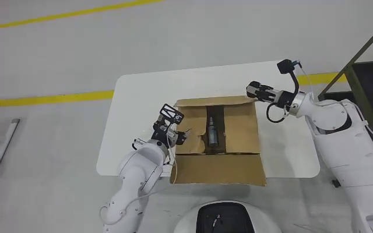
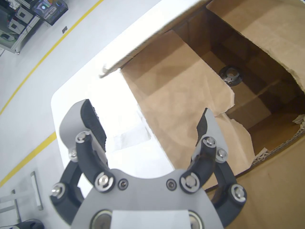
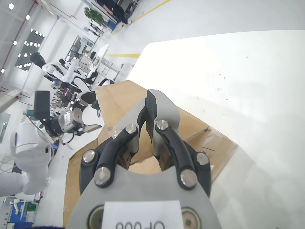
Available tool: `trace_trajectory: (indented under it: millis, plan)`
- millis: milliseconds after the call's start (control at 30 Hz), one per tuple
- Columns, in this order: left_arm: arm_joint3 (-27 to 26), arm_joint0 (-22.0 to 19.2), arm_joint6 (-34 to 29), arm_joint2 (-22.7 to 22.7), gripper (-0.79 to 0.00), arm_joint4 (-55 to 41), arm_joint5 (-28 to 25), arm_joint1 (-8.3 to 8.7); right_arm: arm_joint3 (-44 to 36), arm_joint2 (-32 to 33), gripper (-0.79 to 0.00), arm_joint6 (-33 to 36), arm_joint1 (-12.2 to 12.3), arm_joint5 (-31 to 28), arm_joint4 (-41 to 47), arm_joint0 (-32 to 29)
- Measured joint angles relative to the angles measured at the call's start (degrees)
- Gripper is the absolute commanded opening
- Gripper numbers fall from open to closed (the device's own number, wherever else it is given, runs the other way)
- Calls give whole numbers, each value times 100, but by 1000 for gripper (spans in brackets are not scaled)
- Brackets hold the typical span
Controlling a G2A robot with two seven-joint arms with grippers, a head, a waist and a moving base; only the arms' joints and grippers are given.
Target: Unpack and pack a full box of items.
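An open brown cardboard box [image 1: 230, 170] is set at the middle of the white round-cornered bench [image 1: 140, 105], with its left and right flaps folded inward, the near flap folded outward and the far flap standing up. A dark bottle-shaped item [image 1: 213, 133] is seen lying on the box floor, close to the centre of the opening. In the left wrist view the item [image 2: 230, 75] is shown end-on, deep inside the box.

The left jaws are held at the 9 o'clock side of the box, above the flap there. They are spread wide and nothing is held between them. One black-padded finger [image 2: 93, 120] is seen over the bare bench, and the other over the cardboard flap.

The right jaws are placed at the 1 o'clock corner of the box, above the flap. Their fingers [image 3: 152, 107] are drawn together until the pads almost touch, and nothing is seen between them. Whether the cardboard is touched cannot be told.
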Motion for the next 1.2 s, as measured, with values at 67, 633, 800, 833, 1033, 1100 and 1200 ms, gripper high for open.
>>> trace_trajectory:
  millis: [67, 633, 800, 833, 1033, 1100, 1200]
  plan:
    - [-156, 106, -32, -198, 0, -31, 13, 24, -126, -56, -785, -93, 6, -9, -104, -104]
    - [-678, 563, 352, -854, 0, -55, -106, 112, -1043, -771, -785, -1363, -32, 520, -1556, -1009]
    - [-742, 613, 555, -866, 0, 16, -237, 128, -1097, -819, -785, -1479, -44, 669, -1545, -1037]
    - [-781, 655, 600, -903, 0, 84, -383, 146, -1111, -820, -785, -1486, -44, 690, -1544, -1043]
    - [-931, 1253, 702, -1520, 0, 489, -1246, 286, -1123, -795, -785, -1512, -42, 819, -1457, -1084]
    - [-932, 1499, 747, -1763, 0, 651, -1481, 332, -1117, -793, -785, -1516, -42, 820, -1433, -1090]
    - [-865, 1897, 881, -2089, 0, 866, -1711, 386, -1107, -793, -785, -1508, -41, 816, -1397, -1091]
